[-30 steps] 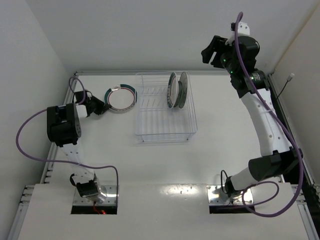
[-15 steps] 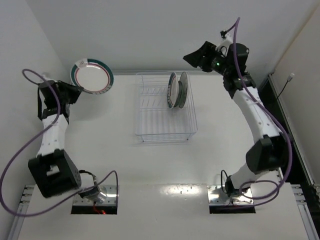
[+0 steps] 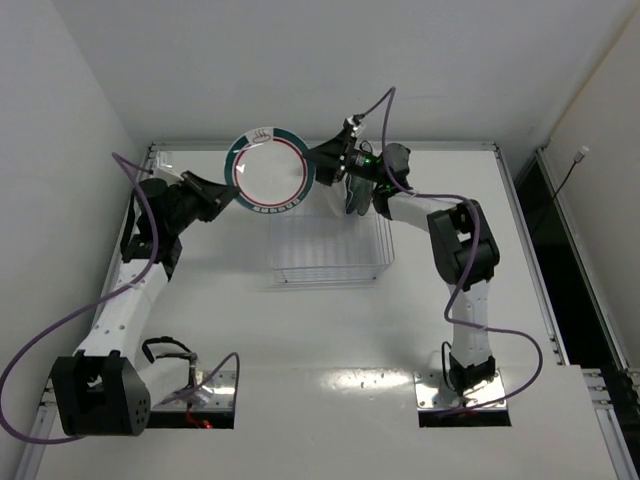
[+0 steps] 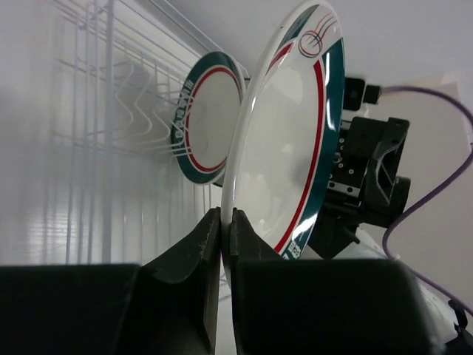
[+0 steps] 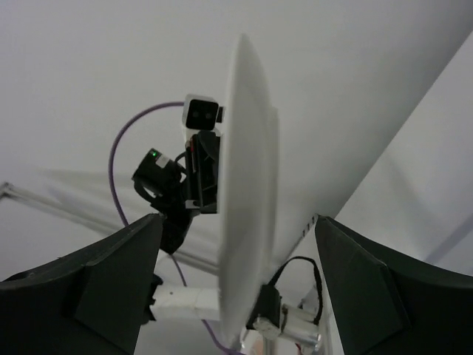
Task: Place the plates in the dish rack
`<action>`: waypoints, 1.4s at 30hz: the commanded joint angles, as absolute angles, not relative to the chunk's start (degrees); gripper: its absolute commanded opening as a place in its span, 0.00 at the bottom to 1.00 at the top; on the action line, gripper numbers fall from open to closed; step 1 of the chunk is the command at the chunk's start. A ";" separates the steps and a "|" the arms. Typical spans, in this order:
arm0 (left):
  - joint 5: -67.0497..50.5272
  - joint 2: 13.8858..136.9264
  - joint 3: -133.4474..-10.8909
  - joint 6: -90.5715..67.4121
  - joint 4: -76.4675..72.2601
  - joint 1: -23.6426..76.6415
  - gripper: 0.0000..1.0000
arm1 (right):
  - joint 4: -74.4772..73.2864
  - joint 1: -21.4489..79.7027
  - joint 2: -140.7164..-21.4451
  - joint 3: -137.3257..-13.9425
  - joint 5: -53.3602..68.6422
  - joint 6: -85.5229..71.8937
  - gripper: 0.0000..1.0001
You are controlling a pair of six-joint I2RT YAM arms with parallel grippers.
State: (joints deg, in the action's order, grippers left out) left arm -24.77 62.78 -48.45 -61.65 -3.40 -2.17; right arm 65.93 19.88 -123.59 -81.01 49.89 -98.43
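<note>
**Holding one plate up over the rack, a gripper on each side**

One plate (image 3: 270,172) hangs in the air above the far left corner of the rack (image 3: 330,262), upright, with its white face and teal rim band turned toward the top camera. The left gripper (image 4: 225,222) is clamped on its lower rim, jaws pinched together with the thin edge between them. The right gripper (image 5: 236,222) has its jaws spread wide. In its wrist view the same plate stands edge-on in the gap between them, and neither jaw is seen touching it. From above, this gripper sits at the plate's right edge, reaching in from the right over the rack's far side.

There is one rack, standing on the table (image 3: 400,330) toward its far side, about midway between left and right. In the left wrist view one racked plate (image 4: 209,118) stands on edge among the tines, just behind the raised one, with a teal and red band round its white centre. From above, the right arm (image 3: 462,250) covers most of that spot, so I cannot tell whether more plates stand there. Counted in full: two arms, two grippers, one rack, one plate in the air, at least one slotted.
</note>
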 commanded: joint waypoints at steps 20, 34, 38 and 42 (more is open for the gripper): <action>-18.47 65.83 -56.94 -55.83 5.21 3.96 0.67 | 17.37 22.32 -107.34 -90.96 42.74 -53.26 0.00; -9.40 63.98 -58.98 -42.63 23.47 -7.82 0.78 | -29.25 42.25 -109.50 -112.92 -29.15 -25.67 0.00; -10.98 63.46 -56.60 -42.01 23.47 -8.87 0.78 | -32.78 45.60 -114.42 -117.77 -41.98 -24.61 0.00; -12.39 63.46 -55.20 -40.96 23.47 -10.72 0.78 | -33.49 46.75 -115.83 -117.77 -49.46 -23.74 0.00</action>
State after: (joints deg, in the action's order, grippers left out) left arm -10.55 65.06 -55.31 -42.54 24.12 -8.91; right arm -32.29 46.65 -115.61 -115.15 -35.99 -26.09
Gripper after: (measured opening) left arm 0.776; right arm 0.140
